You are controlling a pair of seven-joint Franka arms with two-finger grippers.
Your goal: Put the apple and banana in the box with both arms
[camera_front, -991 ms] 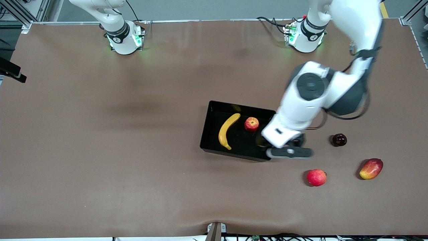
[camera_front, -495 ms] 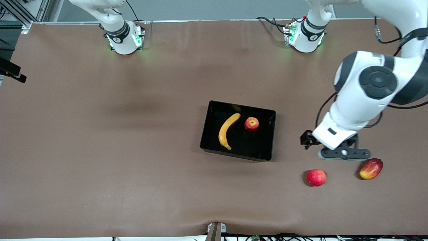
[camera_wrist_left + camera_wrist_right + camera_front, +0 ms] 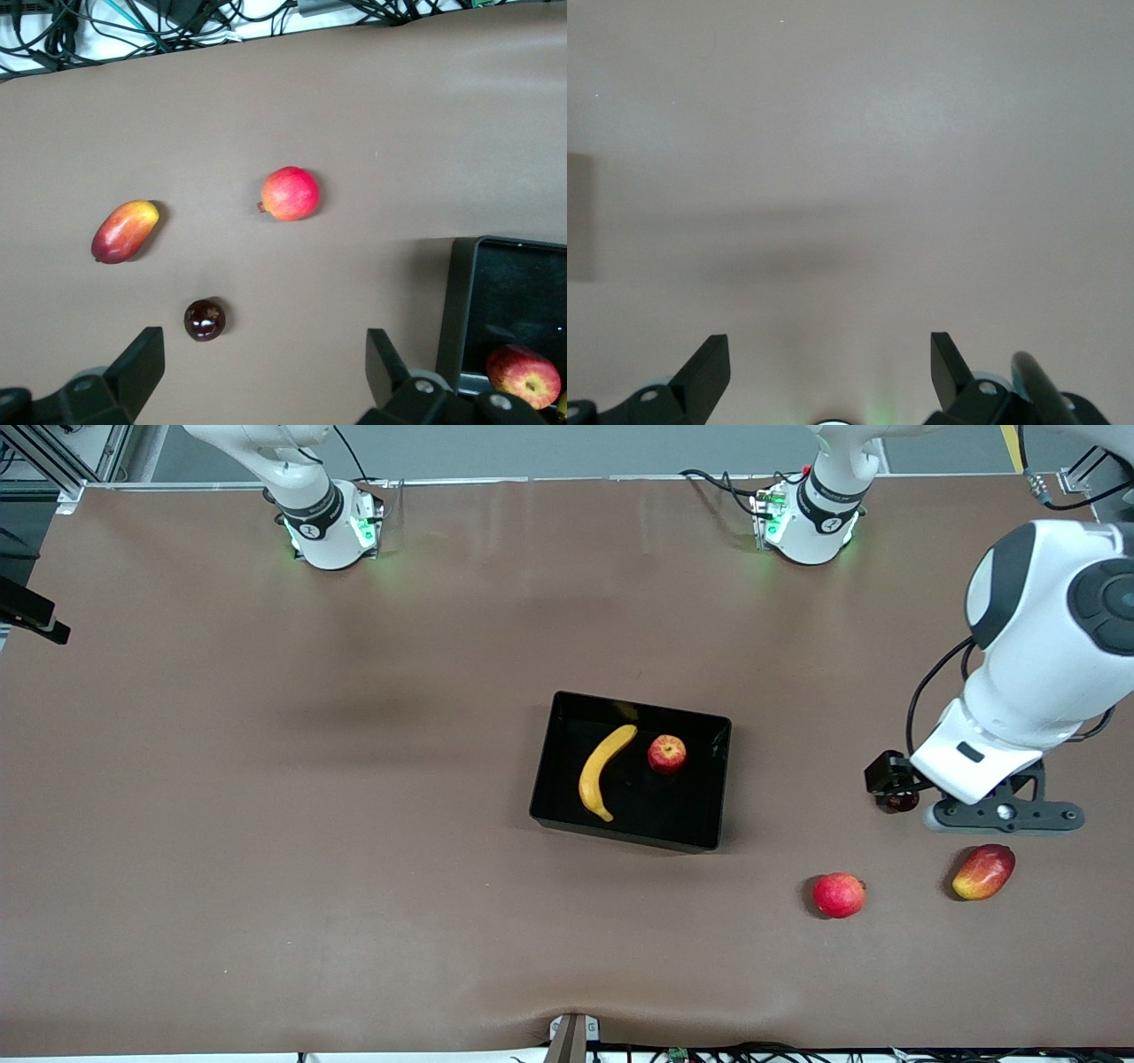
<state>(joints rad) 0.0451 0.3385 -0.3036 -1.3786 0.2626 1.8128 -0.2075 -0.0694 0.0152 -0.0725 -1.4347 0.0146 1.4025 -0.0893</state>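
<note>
1. The apple (image 3: 666,753) and banana (image 3: 603,770) lie side by side in the box (image 3: 719,788), so the placing looks done.
2. The left end effector (image 3: 266,372) hangs empty, fingers apart, over the table (image 3: 354,824) toward the left arm's end from the box; lift it clear of the loose fruit.
3. The right end effector (image 3: 830,367), fingers apart and empty, waits.

The table (image 3: 266,824) is a plain matte brown; the box (image 3: 719,797) is glossy black; the banana (image 3: 602,771) in it is bright yellow with a darker tip; the apple (image 3: 666,754) is red with yellowish patches and a pale dimple; the round fruit (image 3: 838,895) is an even pinkish red; the mango (image 3: 982,872) blends red into yellow; the small fruit (image 3: 204,320) is dark glossy maroon; the arms (image 3: 1036,664) are white with black bands.
</note>
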